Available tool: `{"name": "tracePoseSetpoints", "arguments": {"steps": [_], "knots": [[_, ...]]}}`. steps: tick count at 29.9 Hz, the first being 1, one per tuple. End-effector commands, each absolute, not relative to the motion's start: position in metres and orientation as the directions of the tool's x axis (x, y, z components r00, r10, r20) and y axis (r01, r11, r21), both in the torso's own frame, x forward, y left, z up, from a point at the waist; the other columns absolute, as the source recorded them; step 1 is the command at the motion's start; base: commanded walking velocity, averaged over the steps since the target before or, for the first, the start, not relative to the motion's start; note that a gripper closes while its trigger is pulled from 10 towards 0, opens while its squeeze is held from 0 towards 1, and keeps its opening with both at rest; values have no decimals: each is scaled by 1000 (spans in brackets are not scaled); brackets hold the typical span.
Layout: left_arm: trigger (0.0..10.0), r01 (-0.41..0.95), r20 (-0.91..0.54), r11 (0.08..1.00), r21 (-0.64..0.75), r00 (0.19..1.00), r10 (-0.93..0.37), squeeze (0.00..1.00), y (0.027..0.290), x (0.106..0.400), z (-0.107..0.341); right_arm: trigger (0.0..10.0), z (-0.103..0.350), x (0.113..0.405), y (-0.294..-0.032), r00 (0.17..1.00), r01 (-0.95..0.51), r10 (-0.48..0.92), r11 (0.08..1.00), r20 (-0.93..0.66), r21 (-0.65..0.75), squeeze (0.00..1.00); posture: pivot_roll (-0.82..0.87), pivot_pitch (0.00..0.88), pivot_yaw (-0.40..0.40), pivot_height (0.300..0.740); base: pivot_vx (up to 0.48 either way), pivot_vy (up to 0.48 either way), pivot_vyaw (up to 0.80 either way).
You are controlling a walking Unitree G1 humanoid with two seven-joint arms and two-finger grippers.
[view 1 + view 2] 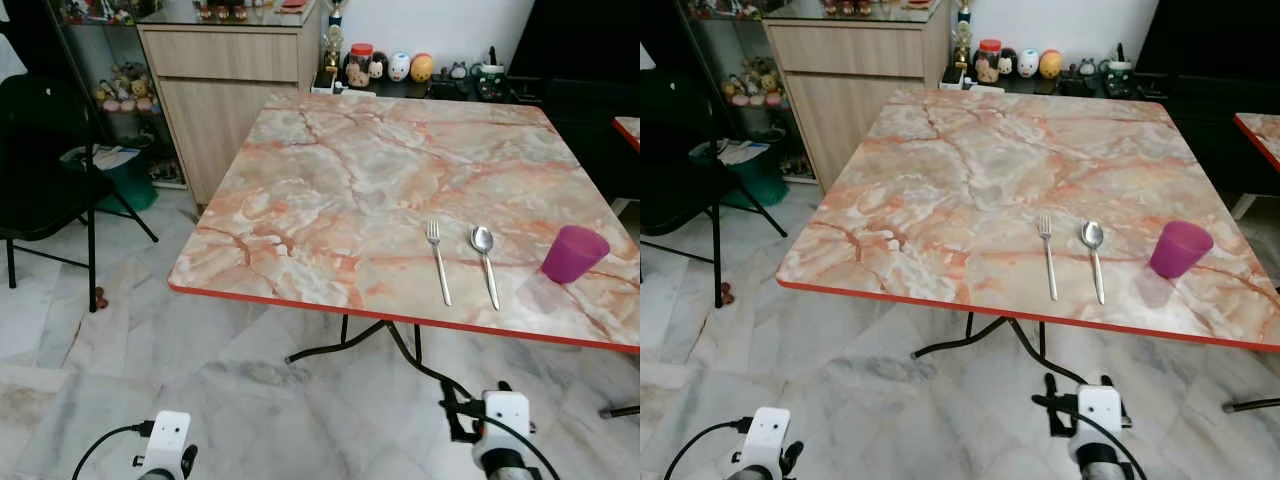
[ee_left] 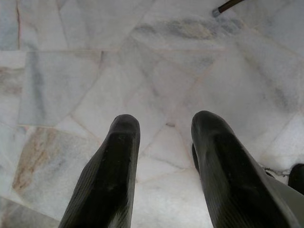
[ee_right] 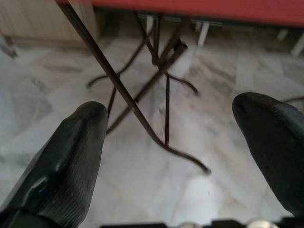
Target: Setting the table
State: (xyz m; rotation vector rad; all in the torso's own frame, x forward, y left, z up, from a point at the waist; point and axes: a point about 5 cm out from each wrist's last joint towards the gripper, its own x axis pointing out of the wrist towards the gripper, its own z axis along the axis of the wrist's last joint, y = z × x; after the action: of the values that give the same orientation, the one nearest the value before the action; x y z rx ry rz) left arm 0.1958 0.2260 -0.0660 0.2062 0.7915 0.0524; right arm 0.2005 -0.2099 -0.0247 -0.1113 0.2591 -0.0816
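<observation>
A marble-patterned table point(image 1: 330, 190) with a red edge stands in front of me. On its near right part lie a fork point(image 1: 438, 262) and a spoon point(image 1: 485, 262) side by side, handles toward me. A purple cup point(image 1: 573, 253) stands upright just right of the spoon. Both arms hang low, below the table's front edge, with their wrists at the bottom of the eye views. My left gripper point(image 2: 164, 126) is open over the marble floor, nothing between its fingers. My right gripper point(image 3: 173, 123) is open wide and faces the table's black metal legs point(image 3: 142, 99).
A black folding chair point(image 1: 40, 170) stands at the left, a green bin point(image 1: 125, 180) behind it. A wooden cabinet point(image 1: 230, 90) and a low shelf of figurines point(image 1: 400, 68) stand beyond the table. Another red-edged table point(image 1: 630, 128) shows at the far right.
</observation>
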Motion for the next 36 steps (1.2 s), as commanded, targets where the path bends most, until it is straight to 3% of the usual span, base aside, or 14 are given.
{"name": "tracePoseSetpoints", "arguments": {"steps": [1,14,21,36], "knots": [[10000,41,-709,977,210,695,123,0,227,194,-67,10000,-20,203,-209,971,67,-93,990,-222,-121,0,-19,0,-22,740,0,0,0],[10000,36,-703,975,219,699,132,0,229,193,-67,10000,24,193,-207,995,87,-94,981,-34,-174,0,-30,0,-14,740,0,0,0],[10000,31,-689,976,214,714,129,0,226,198,-64,10000,67,227,-210,991,112,-97,977,91,-184,0,-33,0,-14,740,0,0,0],[10000,24,-684,979,201,719,122,0,223,198,-65,10000,98,289,-207,984,150,-144,987,102,-53,0,-23,0,-18,740,0,0,0]]}}
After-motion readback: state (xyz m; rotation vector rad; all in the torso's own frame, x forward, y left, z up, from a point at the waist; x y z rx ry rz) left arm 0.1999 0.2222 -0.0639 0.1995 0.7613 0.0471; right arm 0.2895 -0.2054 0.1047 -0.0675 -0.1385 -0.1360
